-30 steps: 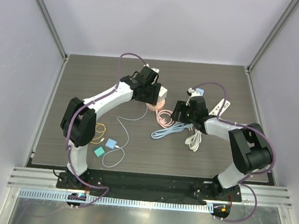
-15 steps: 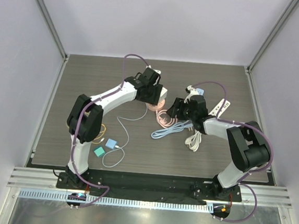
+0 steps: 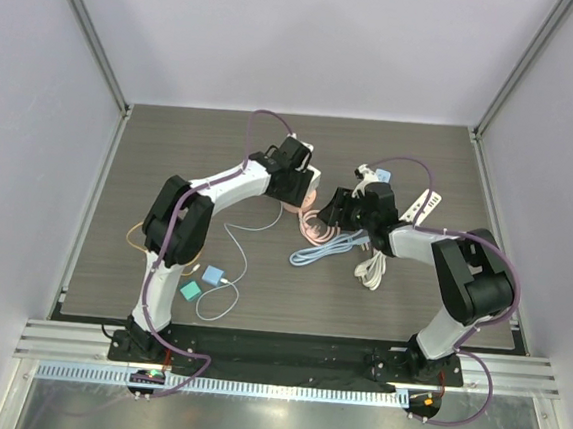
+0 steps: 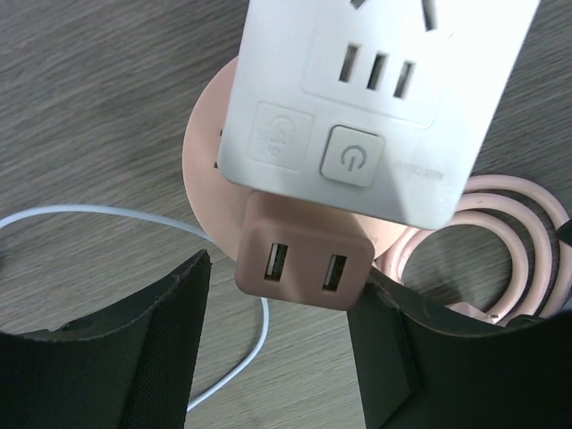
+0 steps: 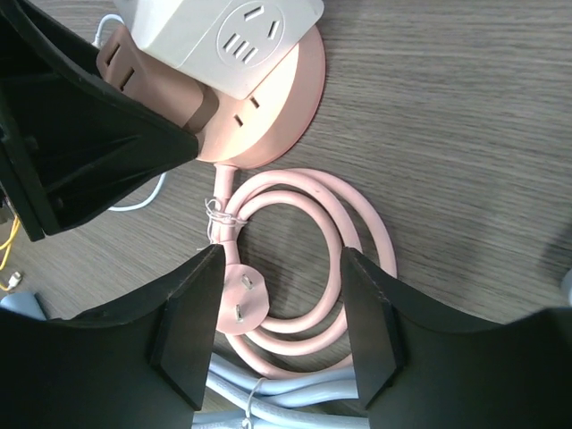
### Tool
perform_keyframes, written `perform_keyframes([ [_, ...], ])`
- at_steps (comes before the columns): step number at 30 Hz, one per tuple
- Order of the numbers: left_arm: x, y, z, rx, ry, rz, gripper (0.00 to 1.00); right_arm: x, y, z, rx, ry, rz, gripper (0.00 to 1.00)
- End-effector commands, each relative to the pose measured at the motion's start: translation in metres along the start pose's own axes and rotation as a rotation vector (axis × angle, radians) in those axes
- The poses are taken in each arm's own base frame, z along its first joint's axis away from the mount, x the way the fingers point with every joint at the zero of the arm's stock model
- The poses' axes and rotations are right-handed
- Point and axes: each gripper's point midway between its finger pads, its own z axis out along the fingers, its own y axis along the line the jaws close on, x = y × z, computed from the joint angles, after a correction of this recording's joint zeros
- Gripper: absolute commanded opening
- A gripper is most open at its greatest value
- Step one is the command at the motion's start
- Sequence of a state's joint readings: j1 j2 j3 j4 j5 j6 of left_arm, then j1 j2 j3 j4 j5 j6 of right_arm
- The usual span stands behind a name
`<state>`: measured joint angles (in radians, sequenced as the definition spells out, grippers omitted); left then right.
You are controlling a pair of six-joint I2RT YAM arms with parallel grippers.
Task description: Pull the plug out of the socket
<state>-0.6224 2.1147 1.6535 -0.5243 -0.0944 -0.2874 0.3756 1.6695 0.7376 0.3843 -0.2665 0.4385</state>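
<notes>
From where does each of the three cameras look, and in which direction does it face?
Top external: above and behind the arms, facing down on the table; both arms show whole.
Left wrist: on the left arm, facing down at the white power cube on the pink round socket; its own fingers show.
Right wrist: on the right arm, facing down at the pink coiled cable; its own fingers show.
Shared: both wrist views show cube and socket.
</notes>
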Motion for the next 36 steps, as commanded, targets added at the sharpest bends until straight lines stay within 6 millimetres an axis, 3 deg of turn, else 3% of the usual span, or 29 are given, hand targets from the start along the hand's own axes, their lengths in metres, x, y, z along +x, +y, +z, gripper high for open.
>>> perform_keyframes([
  [1,-0.034,-0.004,-0.011,0.005,-0.105,0.023,0.61,-0.013,0.011,0.002,-0.053,-0.038,-0.002,0.59],
  [6,-0.048,-0.012,-0.007,0.017,-0.129,0.021,0.57,-0.009,0.009,0.005,-0.053,-0.028,-0.001,0.57],
  [9,-0.045,-0.013,-0.005,0.020,-0.121,0.032,0.54,-0.007,0.006,0.008,-0.046,-0.020,0.000,0.57],
  [18,-0.041,-0.012,-0.004,0.013,-0.100,0.038,0.28,-0.010,0.008,0.010,-0.058,-0.021,-0.006,0.57],
  [22,-0.039,-0.011,-0.012,0.003,-0.094,0.040,0.14,-0.015,0.010,0.007,-0.070,-0.028,-0.003,0.59],
  [24,-0.039,-0.015,-0.019,0.008,-0.103,0.048,0.12,-0.017,0.010,0.003,-0.071,-0.035,0.001,0.59],
  [27,-0.036,-0.021,-0.022,0.009,-0.104,0.072,0.15,-0.019,0.008,0.001,-0.069,-0.042,0.005,0.59],
  [30,-0.030,-0.022,-0.018,-0.004,-0.088,0.089,0.33,-0.019,0.007,0.001,-0.069,-0.041,0.009,0.59],
  [36,-0.024,-0.018,-0.010,-0.024,-0.069,0.102,0.38,-0.018,0.007,-0.001,-0.071,-0.037,0.010,0.59],
])
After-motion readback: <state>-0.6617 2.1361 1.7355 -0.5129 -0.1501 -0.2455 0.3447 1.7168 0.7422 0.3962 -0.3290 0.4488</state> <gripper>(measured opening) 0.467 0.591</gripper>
